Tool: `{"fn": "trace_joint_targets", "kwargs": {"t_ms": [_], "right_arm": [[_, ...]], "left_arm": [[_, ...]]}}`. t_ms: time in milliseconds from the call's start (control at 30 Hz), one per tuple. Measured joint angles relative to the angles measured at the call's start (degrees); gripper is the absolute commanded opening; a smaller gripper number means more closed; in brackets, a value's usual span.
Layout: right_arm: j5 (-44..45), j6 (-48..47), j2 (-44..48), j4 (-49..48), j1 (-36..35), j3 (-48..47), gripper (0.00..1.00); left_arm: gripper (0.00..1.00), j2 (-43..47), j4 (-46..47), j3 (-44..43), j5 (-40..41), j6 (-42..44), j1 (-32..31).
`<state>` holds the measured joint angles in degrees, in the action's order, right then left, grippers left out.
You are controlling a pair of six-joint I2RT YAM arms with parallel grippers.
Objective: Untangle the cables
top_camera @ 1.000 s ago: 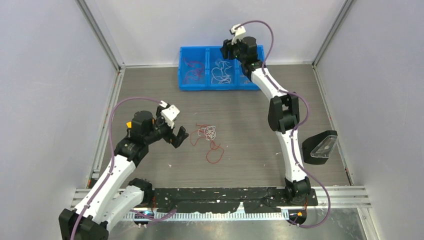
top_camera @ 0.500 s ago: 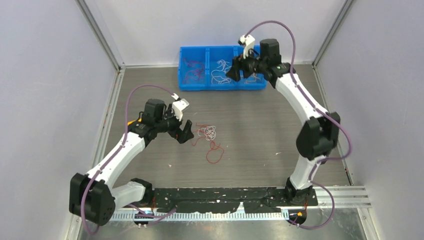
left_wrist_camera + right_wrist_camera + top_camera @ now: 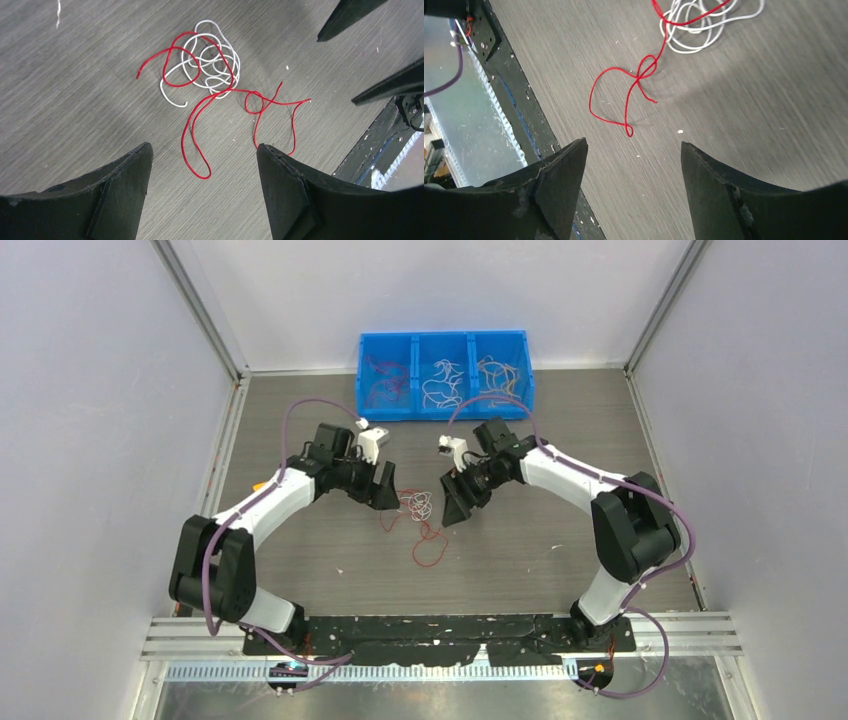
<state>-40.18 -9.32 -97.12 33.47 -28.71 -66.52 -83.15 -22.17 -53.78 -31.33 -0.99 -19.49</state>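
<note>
Two arms are leaning in over the middle of the bench (image 3: 520, 550), one on each side of the cables (image 3: 418, 510). In the top view the left arm (image 3: 270, 502) is holding the left jaws at the tangle's 9 o'clock, and the right arm (image 3: 575, 478) is holding the right jaws at its 3 o'clock, both just beside the wires.

Both sets of jaws are standing apart with nothing between them. The left jaws are gaping over bare bench and a stretch of red wire in the left wrist view. The right jaws are gaping the same way in the right wrist view, and neither is gripping anything.

The cables are lying flat on the bench as one small knot. The white cable (image 3: 212, 65) is coiling in several overlapping loops. The red cable (image 3: 192, 125) is threading across and through those loops. From the coil the red strand is trailing toward 6 o'clock in the top view, ending in a loose loop (image 3: 430, 545). In the right wrist view that red loop (image 3: 596, 92) is crossing over itself at a small twist, with the white coil (image 3: 696, 42) at the frame's 1 o'clock.

At the bench's 12 o'clock edge a blue bin (image 3: 445, 412) is sitting with three compartments. Red wires are lying in its left one, white in the middle, and yellow-orange in the right.
</note>
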Motion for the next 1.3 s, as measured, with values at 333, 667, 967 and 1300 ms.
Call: {"fn": "trace_joint_targets", "kwargs": {"t_ms": [333,667,967,1300], "right_arm": [[0.61,0.5,-3.1,-4.42,-6.21,2.84,0.71],[5.09,0.24,-8.04,-6.36,-8.63,3.45,0.11],[5.81,-3.1,1.07,-2.89,-5.25,4.57,0.05],[4.68,-13.4,10.73,3.63,6.47,3.63,0.05]], "left_arm": [[0.66,-1.92,-1.9,1.73,1.46,-1.9,0.0],[0.03,-7.19,-5.18,0.92,3.1,-1.97,0.42],[0.0,11.78,-5.29,1.46,-0.85,1.33,5.09],[0.0,21.05,-11.04,2.6,-8.87,12.31,8.72]]}}
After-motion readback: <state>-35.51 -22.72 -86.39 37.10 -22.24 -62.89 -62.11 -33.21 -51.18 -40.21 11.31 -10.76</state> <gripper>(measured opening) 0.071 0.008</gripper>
